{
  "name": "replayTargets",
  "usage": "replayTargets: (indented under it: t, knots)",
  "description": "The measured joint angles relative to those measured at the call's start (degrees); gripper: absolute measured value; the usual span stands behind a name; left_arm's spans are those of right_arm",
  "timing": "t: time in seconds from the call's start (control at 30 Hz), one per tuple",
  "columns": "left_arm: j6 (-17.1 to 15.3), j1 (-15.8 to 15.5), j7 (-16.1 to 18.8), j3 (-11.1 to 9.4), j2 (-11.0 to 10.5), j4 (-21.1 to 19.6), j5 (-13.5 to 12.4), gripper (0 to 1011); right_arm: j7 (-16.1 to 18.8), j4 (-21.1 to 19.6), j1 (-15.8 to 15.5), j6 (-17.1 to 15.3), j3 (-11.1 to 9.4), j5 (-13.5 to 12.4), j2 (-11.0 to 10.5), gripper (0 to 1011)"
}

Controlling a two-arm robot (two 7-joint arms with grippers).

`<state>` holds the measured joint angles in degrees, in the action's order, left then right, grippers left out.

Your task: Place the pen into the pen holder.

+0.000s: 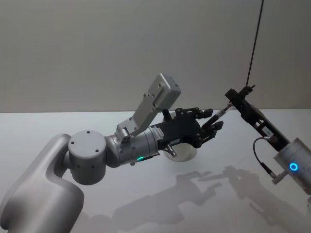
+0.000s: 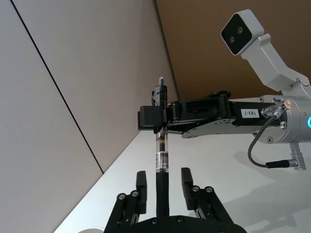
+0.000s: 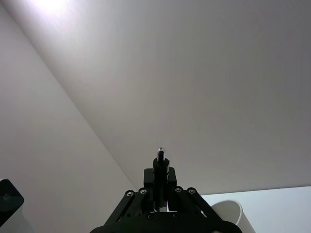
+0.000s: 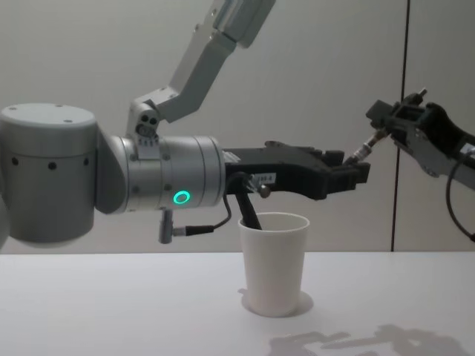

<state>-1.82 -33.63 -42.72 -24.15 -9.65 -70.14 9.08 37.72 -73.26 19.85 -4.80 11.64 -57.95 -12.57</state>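
Right end effector (image 2: 158,119) is clamped on the pen (image 2: 162,155), barrel pointing into the wide-open left end effector (image 2: 163,187), both up above the paper cup (image 4: 274,261) mid-desk.

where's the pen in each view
Head: pen right of centre, slanting out of the right gripper.
Left wrist: rising from inside the open left gripper.
Right wrist: end-on, poking from the right gripper.
Chest: upper right, slanting.
Landmark: pen holder, white cup under the left gripper.
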Motion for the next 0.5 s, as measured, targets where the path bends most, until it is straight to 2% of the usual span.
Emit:
replayTargets:
  t: [0.27, 0.3, 0.37, 0.47, 0.5]
  knots:
    - [0.13, -0.02, 0.0, -0.01, 0.03, -0.01, 0.07, 658, 0.0, 0.56, 0.35, 0.12, 0.23, 0.23, -0.02, 134]
    - [0.13, -0.02, -0.01, -0.01, 0.04, -0.01, 0.08, 717, 0.0, 0.6, 0.38, 0.15, 0.24, 0.3, -0.02, 134]
    - [0.14, -0.02, -0.02, -0.01, 0.04, -0.02, 0.09, 776, 0.01, 0.78, 0.52, 0.28, 0.28, 0.5, -0.04, 134]
    - [0.15, -0.02, -0.02, -0.01, 0.05, -0.02, 0.1, 812, 0.01, 0.9, 0.62, 0.39, 0.29, 0.72, -0.07, 134]
    - [0.16, -0.02, -0.03, -0.01, 0.05, -0.03, 0.11, 865, 0.02, 1.0, 0.73, 0.49, 0.3, 0.91, -0.09, 134]
